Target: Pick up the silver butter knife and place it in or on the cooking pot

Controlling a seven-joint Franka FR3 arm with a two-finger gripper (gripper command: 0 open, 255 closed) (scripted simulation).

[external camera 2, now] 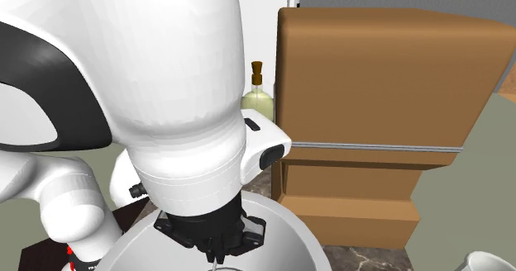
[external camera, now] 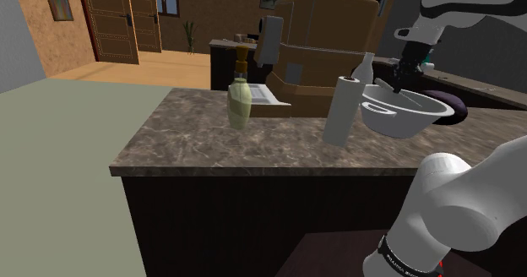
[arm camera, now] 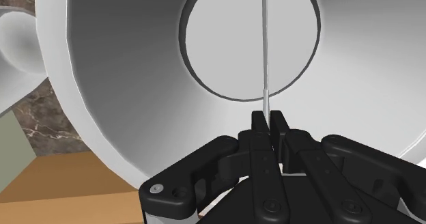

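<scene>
The silver butter knife (arm camera: 265, 45) shows edge-on as a thin blade running from my fingertips down into the white cooking pot (arm camera: 123, 72). My black gripper (arm camera: 267, 117) is shut on the knife's end, directly over the pot's round floor. In the shoulder view the gripper (external camera: 404, 79) hangs just above the pot (external camera: 405, 115), which sits on the marble counter toward that view's right. From the second exterior view, the gripper (external camera 2: 217, 249) dips below the arm's white wrist into the pot's rim (external camera 2: 289, 228).
A white cylinder (external camera: 342, 111) stands just beside the pot, and an olive bottle (external camera: 239, 102) stands farther toward the shoulder view's left. A brown box (external camera: 325, 47) rises behind them. A dark rounded object (external camera: 456, 106) lies beyond the pot. The counter's front edge (external camera: 253, 167) drops off.
</scene>
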